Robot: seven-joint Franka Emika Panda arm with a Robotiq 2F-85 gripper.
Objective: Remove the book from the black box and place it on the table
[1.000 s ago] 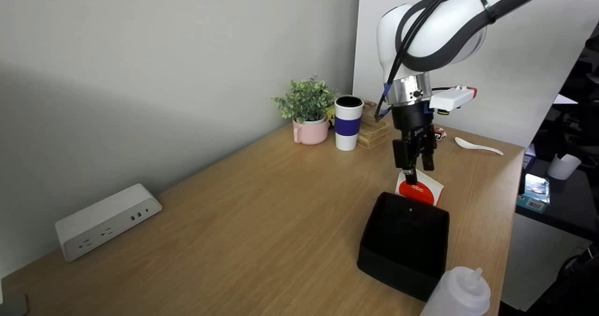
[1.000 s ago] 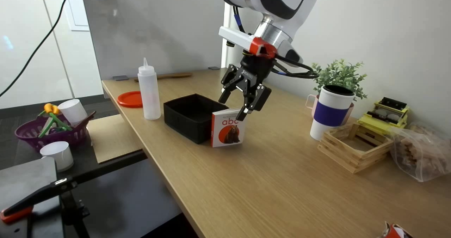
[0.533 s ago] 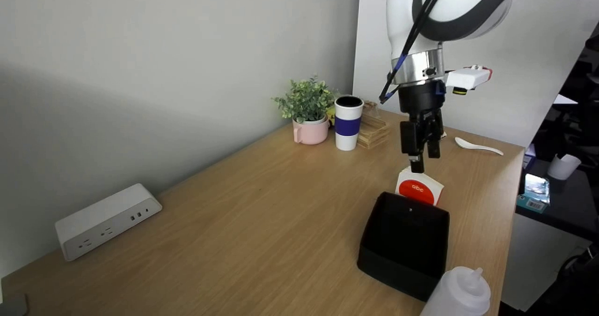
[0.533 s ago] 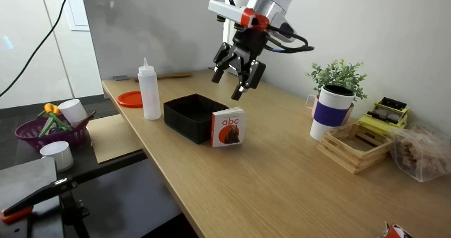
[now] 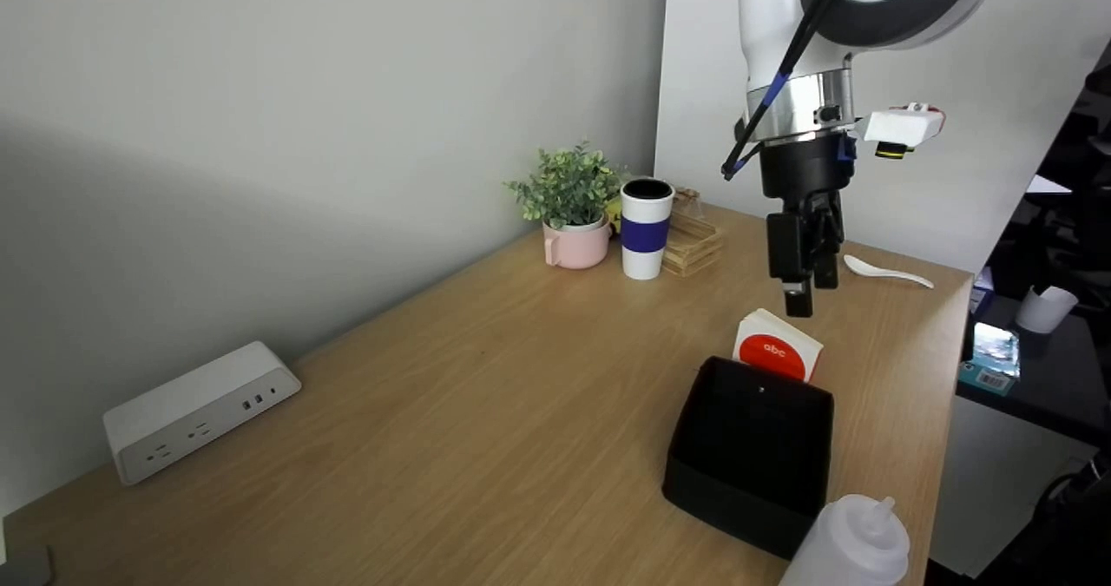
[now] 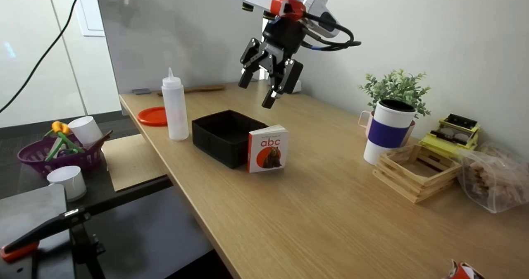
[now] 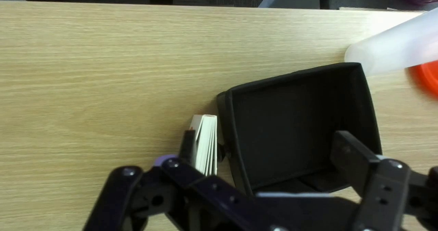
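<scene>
I am hanging above the desk [image 6: 330, 217], my gripper [image 6: 256, 91] holding its two fingers [image 6: 245, 79] wide apart, well above the things below. The book [image 6: 268, 151] is standing upright on the desk, outside the black box [image 6: 215, 146], its bear cover facing away from it; it is sitting just beside the box's end, and I cannot tell whether they are touching. Both are resting nearer the desk's free long edge than the edge along the wall [image 5: 347, 91]. By that free edge a squeeze bottle [image 6: 175, 109] is standing near the box, and a red plate [image 6: 152, 116] is lying beyond it, toward a corner. In an exterior view a white spoon [image 5: 887, 271] is lying near the opposite corner of the same edge. Toward the wall edge a potted plant [image 5: 568, 188], a tumbler [image 5: 643, 232] and a wooden crate [image 6: 396, 180] are standing.
</scene>
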